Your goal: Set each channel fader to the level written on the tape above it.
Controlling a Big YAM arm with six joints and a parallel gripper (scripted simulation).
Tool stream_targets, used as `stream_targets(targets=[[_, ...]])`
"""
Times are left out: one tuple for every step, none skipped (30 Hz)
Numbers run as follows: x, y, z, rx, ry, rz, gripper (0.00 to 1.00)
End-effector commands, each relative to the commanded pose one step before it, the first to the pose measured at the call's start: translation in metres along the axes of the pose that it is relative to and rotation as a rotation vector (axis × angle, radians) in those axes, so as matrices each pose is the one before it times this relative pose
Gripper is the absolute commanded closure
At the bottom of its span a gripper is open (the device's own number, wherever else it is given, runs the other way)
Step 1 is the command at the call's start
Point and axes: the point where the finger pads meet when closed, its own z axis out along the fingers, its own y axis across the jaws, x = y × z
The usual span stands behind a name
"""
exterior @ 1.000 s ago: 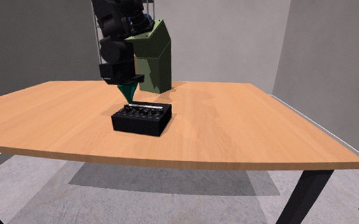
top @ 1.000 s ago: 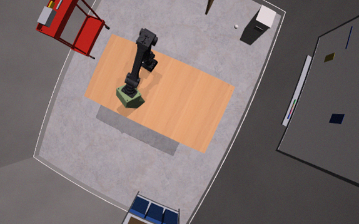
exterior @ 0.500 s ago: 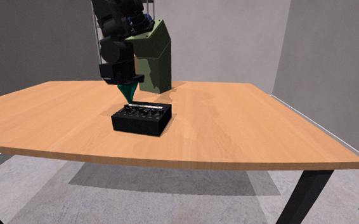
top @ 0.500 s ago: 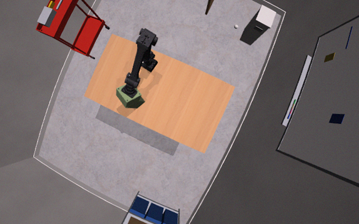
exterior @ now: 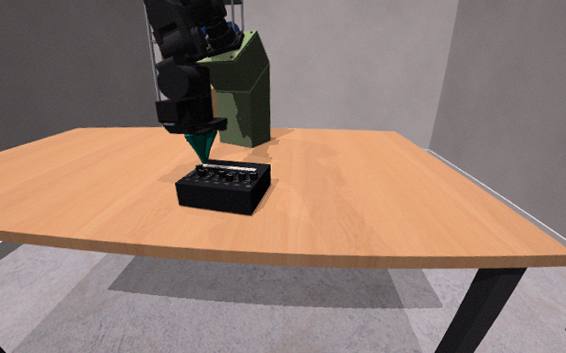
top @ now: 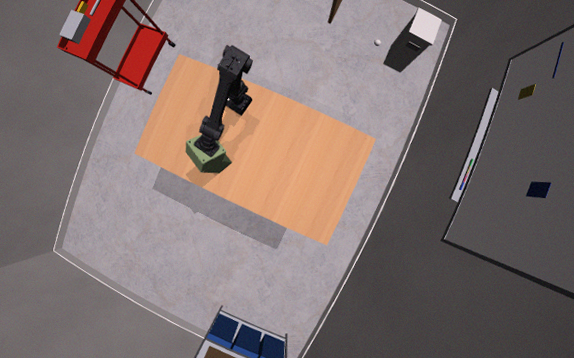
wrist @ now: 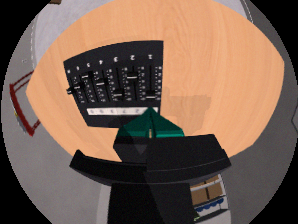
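Observation:
The black lighting desk (exterior: 215,195) (wrist: 105,121) (top: 243,108) stands flat on the table. My gripper (exterior: 205,163) (wrist: 150,110) is shut and empty, its green fingertips pointing down over the end of the white tape (wrist: 122,111) (exterior: 234,168) near fader 1; touching or not, I cannot tell. In the wrist view, cap 1 (wrist: 150,94) and cap 3 (wrist: 118,94) stand near the tape. Cap 2 (wrist: 132,76) and cap 5 (wrist: 85,76) stand farther from it, cap 4 (wrist: 100,82) between. Cap 6 (wrist: 77,86) and the master cap (wrist: 70,91) are at the left. The tape's figures are too small to read surely.
The wooden table (top: 302,163) (exterior: 330,199) (wrist: 215,65) carries the green pedestal (top: 214,164) (exterior: 243,113) that bears the arm, behind the desk in the exterior view. A red cart (top: 144,56) stands on the floor beside the table. The arm partly covers the desk in the top view.

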Motion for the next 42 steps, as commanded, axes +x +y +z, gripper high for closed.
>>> stream_targets(targets=[[0.00214,-0.00339,0.00528,0.00589,0.01836,-0.01452,1.00],[-0.00079,-0.00003,0.00002,-0.00011,-0.00168,0.00074,1.00],[-0.00055,-0.00023,0.00006,0.00027,-0.00052,0.00066,1.00],[-0.00003,-0.00028,0.00005,0.00051,0.00163,-0.00011,1.00],[-0.00023,-0.00006,0.00000,0.00016,0.00081,-0.00022,1.00],[-0.00072,0.00023,-0.00006,-0.00043,-0.00119,0.00000,1.00],[-0.00065,0.00034,-0.00008,-0.00057,-0.00090,-0.00032,1.00],[0.00000,0.00000,0.00000,0.00000,0.00000,0.00000,1.00],[0.00000,0.00000,0.00000,0.00000,0.00000,0.00000,1.00],[-0.00073,0.00052,-0.00015,-0.00097,-0.00259,-0.00011,1.00],[0.00021,-0.00046,0.00011,0.00102,0.00435,-0.00074,1.00],[-0.00038,-0.00040,0.00009,0.00057,0.00074,0.00051,1.00],[-0.00072,-0.00029,0.00007,0.00034,-0.00058,0.00078,1.00],[-0.00099,0.00004,-0.00001,-0.00019,-0.00176,0.00060,1.00],[-0.00039,0.00005,-0.00002,-0.00006,0.00065,-0.00036,1.00],[-0.00016,0.00034,-0.00011,-0.00035,0.00147,-0.00127,1.00],[-0.00062,0.00031,-0.00009,-0.00048,-0.00027,-0.00051,1.00],[-0.00090,0.00004,0.00000,-0.00017,-0.00121,0.00041,1.00],[-0.00058,-0.00037,0.00009,0.00052,0.00029,0.00061,1.00],[-0.00033,-0.00047,0.00010,0.00077,0.00132,0.00036,1.00],[-0.00061,-0.00001,-0.00001,0.00003,0.00003,-0.00001,1.00],[-0.00129,-0.00003,-0.00033,-0.00027,-0.00197,0.00067,1.00],[-0.00119,0.00016,-0.00042,-0.00051,-0.00156,0.00012,1.00],[-0.00100,0.00036,-0.00048,-0.00072,-0.00091,-0.00053,1.00],[0.00000,0.00000,0.00000,0.00000,0.00000,0.00000,1.00],[0.00000,0.00000,0.00000,0.00000,0.00000,0.00000,1.00],[-0.00257,0.00065,-0.00055,-0.00178,-0.00889,0.00192,1.00],[-0.00029,-0.00059,-0.00017,0.00101,0.00391,-0.00044,1.00],[-0.00044,-0.00058,-0.00020,0.00073,0.00166,0.00032,1.00],[-0.00108,-0.00033,-0.00024,0.00015,-0.00102,0.00091,1.00],[-0.00145,-0.00001,-0.00032,-0.00021,-0.00270,0.00084,1.00],[-0.00134,0.00010,-0.00036,-0.00021,-0.00233,0.00045,1.00],[-0.00119,-0.00020,-0.00028,0.00018,-0.00164,0.00077,1.00],[-0.00097,-0.00012,-0.00029,-0.00011,-0.00078,0.00042,1.00],[-0.00091,-0.00004,-0.00028,-0.00021,-0.00067,0.00023,1.00],[-0.00123,0.00001,-0.00025,-0.00034,-0.00210,0.00071,1.00],[-0.00110,-0.00001,-0.00025,-0.00025,-0.00164,0.00055,1.00],[-0.00101,-0.00002,-0.00024,-0.00020,-0.00123,0.00042,1.00],[-0.00085,-0.00004,-0.00023,-0.00011,-0.00067,0.00023,1.00],[-0.00101,-0.00002,-0.00023,-0.00019,-0.00136,0.00046,1.00],[-0.00105,-0.00001,-0.00022,-0.00023,-0.00163,0.00055,1.00],[0.00000,0.00000,0.00000,0.00000,0.00000,0.00000,1.00]])
